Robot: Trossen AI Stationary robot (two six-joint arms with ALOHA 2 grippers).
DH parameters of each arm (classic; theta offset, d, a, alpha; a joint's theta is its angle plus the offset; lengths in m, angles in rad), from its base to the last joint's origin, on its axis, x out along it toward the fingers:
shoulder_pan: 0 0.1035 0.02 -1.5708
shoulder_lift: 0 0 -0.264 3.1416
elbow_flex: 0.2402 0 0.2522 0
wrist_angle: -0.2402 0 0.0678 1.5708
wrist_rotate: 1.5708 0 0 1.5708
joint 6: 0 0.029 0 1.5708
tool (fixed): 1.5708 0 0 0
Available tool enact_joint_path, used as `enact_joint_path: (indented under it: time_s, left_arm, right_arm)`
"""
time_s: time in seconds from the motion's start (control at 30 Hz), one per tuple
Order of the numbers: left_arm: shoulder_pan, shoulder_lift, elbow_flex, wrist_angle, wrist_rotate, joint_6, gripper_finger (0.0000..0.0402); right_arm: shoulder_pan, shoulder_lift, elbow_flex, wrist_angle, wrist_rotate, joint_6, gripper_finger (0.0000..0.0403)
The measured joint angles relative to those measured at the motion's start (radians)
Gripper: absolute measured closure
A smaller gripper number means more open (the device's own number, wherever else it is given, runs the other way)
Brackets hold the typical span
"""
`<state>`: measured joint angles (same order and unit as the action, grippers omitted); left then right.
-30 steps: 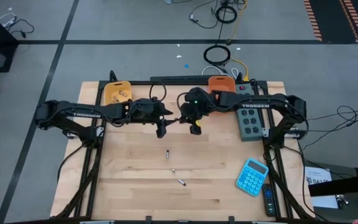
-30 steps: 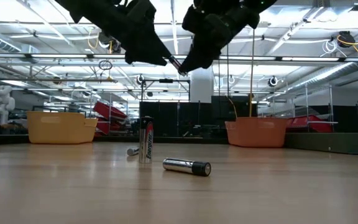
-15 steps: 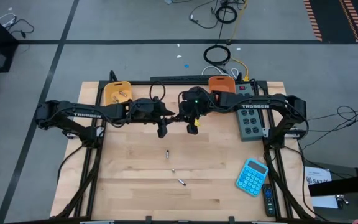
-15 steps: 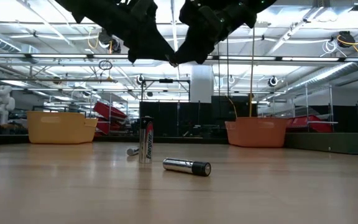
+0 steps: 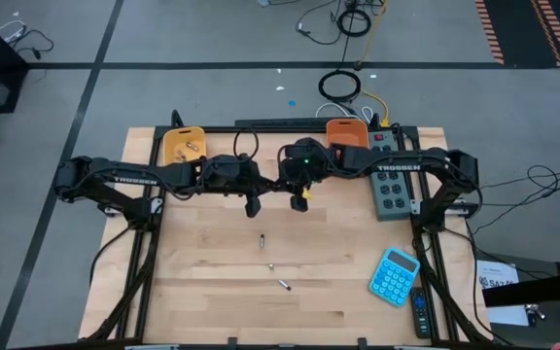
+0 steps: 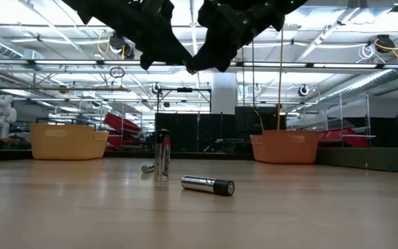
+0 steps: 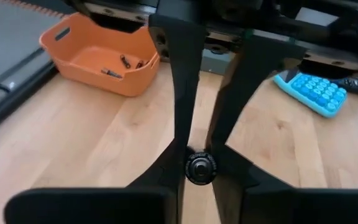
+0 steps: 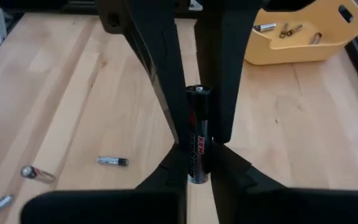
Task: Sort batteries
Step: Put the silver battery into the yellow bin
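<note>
My two grippers meet tip to tip in mid-air above the middle of the table, the left gripper [image 5: 269, 185] [image 6: 181, 62] facing the right gripper [image 5: 283, 185] [image 6: 199, 65]. Between them is one black battery [image 8: 197, 134], and both are shut on it. In the left wrist view it shows end-on [image 7: 201, 168]. Three more batteries lie below on the wood: one stands upright [image 6: 162, 158], one lies on its side [image 6: 208, 185], and a small one lies behind [image 6: 147, 168]. My left gripper pinches the battery between its two fingers near the end that faces its camera [image 7: 201, 168]. It comes from the table's left, slanting down. The battery hangs clear of the table. How far back it reaches I cannot tell. My right gripper pinches the battery's near end [image 8: 196, 173] between its two fingers, coming from the table's right and slanting down. The battery runs along the fingers, away from them. Its far end [image 8: 199, 93] lies between the left gripper's fingers [image 8: 169, 93], high above the wood.
A yellow bin [image 5: 183, 145] with several batteries stands at the far left and an orange bin [image 7: 101, 59] with a few at the far middle. A grey button box [image 5: 393, 190] and a blue calculator [image 5: 394, 276] lie on the right.
My left gripper has shut its fingers on the free end of the battery that my right gripper holds out. The battery's tip, bare between the two grippers a second ago, is now covered in the low view. Both arms have stayed about where they were.
</note>
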<state>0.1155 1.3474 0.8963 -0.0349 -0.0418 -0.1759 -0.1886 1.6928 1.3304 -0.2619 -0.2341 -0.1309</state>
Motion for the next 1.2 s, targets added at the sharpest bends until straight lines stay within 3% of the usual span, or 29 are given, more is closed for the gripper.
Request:
enact_joint_path:
  time_s: [0.3, 0.43, 0.7, 0.93, 1.0, 1.2]
  left_arm:
    - [0.031, -0.007, 0.017, -0.150, 0.027, -0.050, 0.0345]
    - [0.084, -0.061, 0.026, -0.319, -0.027, -0.052, 0.0345]
    - [0.369, -0.187, 0.028, -0.775, -0.202, -0.230, 0.0345]
    - [0.608, -0.194, 0.007, -0.940, -0.171, -0.238, 0.0343]
    - [0.640, -0.189, -0.003, -0.953, -0.122, -0.233, 0.0308]
    - [0.641, -0.205, 0.003, -0.951, -0.012, -0.179, 0.0150]
  right_arm:
    - [-0.001, -0.004, 0.003, -0.006, 0.020, 0.085, 0.0198]
    - [-0.005, -0.003, 0.003, -0.065, 0.095, 0.115, 0.0152]
    - [-0.023, -0.002, 0.003, -0.177, 0.111, 0.124, 0.0152]
    - [-0.023, -0.002, 0.003, -0.140, 0.107, 0.133, 0.0167]
    - [-0.023, -0.002, 0.003, -0.140, 0.105, 0.151, 0.0169]
    - [-0.019, -0.005, 0.003, -0.193, 0.030, 0.176, 0.0172]
